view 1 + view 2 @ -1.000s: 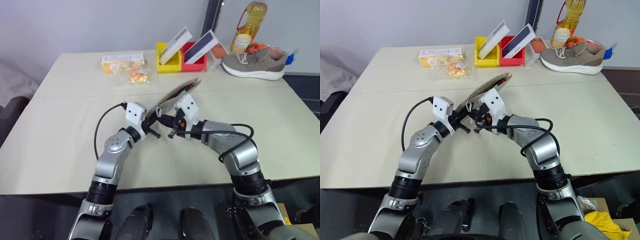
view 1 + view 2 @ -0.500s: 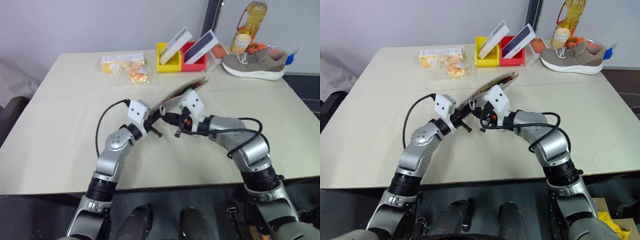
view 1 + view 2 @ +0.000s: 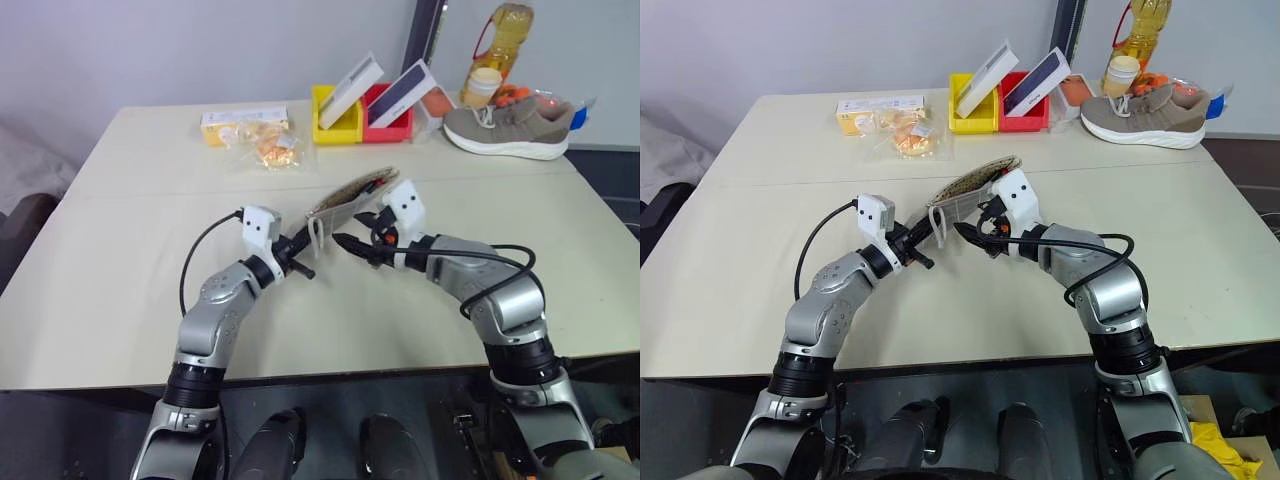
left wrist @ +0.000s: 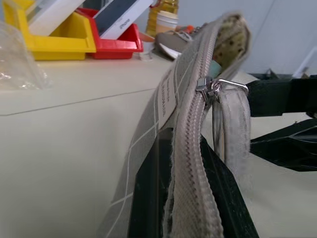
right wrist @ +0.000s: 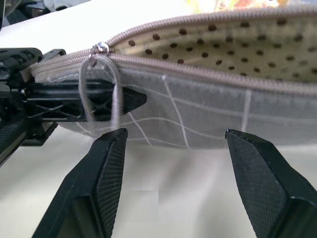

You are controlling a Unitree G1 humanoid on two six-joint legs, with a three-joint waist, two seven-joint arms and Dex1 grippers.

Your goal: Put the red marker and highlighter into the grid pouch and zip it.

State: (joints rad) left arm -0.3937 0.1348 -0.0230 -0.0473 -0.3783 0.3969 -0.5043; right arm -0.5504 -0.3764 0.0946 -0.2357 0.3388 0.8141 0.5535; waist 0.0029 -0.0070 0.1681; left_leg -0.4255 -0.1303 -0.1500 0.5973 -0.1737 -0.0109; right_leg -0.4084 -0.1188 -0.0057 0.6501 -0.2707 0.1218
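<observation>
The grid pouch [image 3: 350, 197], grey with white lines and a dotted lining [image 5: 233, 44], hangs tilted above the table. My left gripper [image 3: 303, 250] is shut on its near end, seen close up in the left wrist view [image 4: 188, 193]. The zipper pull [image 5: 101, 48] sits near that end with its loop [image 4: 230, 129] hanging free, and the mouth beyond it gapes. My right gripper [image 3: 357, 246] stands open just beside the pouch, its fingers [image 5: 106, 163] apart below the fabric and touching nothing. The red marker and the highlighter are hidden, apart from a red end and a greenish bit [image 4: 216, 67] in the mouth.
At the table's back stand a yellow bin [image 3: 335, 118] and a red bin [image 3: 392, 122] with boxes, snack packets [image 3: 262, 140], a grey shoe [image 3: 508, 128] and an oil bottle [image 3: 505, 35]. Bare tabletop [image 3: 120, 260] lies around both arms.
My right gripper has opened, let go near the zipper loop and drawn back to the right. The pouch's far end has sunk a little. The left gripper keeps its hold.
</observation>
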